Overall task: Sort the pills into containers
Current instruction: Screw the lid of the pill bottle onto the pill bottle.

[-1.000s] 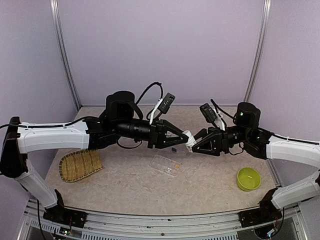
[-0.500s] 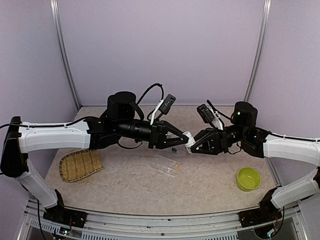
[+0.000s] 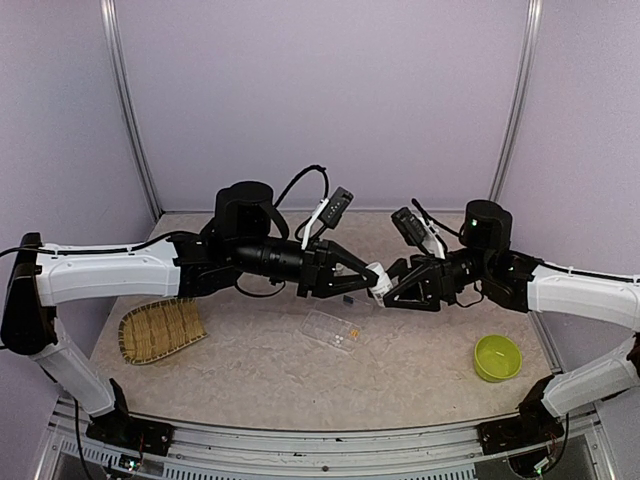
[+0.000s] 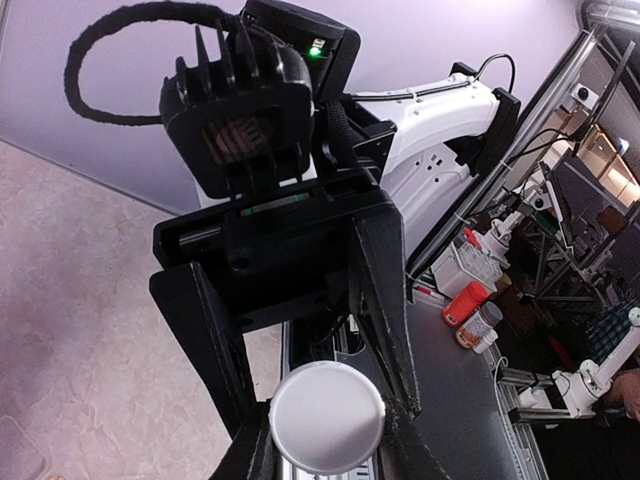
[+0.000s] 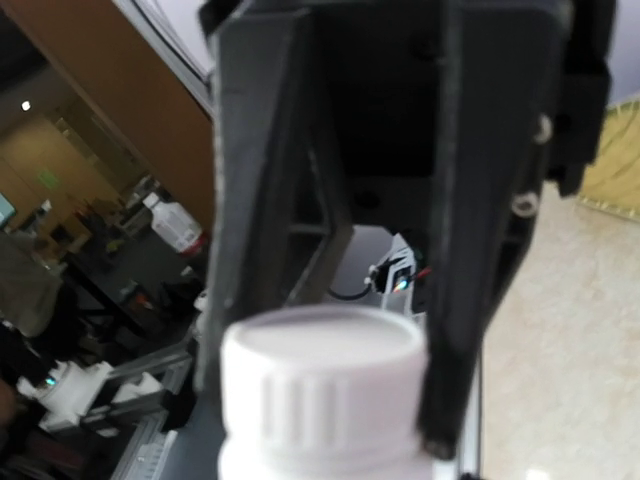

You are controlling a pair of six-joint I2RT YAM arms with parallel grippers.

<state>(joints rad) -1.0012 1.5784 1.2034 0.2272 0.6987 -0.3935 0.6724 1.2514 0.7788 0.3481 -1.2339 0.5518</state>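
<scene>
A white pill bottle (image 3: 377,280) hangs between my two grippers above the table's middle. My left gripper (image 3: 374,279) is shut on its plain bottom end; the bottle's round base (image 4: 327,417) faces the left wrist camera. My right gripper (image 3: 386,291) is open, with its fingers (image 4: 385,300) closely flanking the bottle (image 5: 320,400). The clear compartment box (image 3: 333,328) lies open on the table below, with orange-yellow pills (image 3: 351,333) as specks in it. A small dark speck (image 3: 348,299) lies on the table behind the box.
A woven bamboo tray (image 3: 160,330) lies at the left. A lime-green bowl (image 3: 497,357) stands at the front right. Purple walls with metal posts close off the back and sides.
My right arm has barely moved, its fingers opening a little around the bottle. My left arm and the bottle have stayed put.
</scene>
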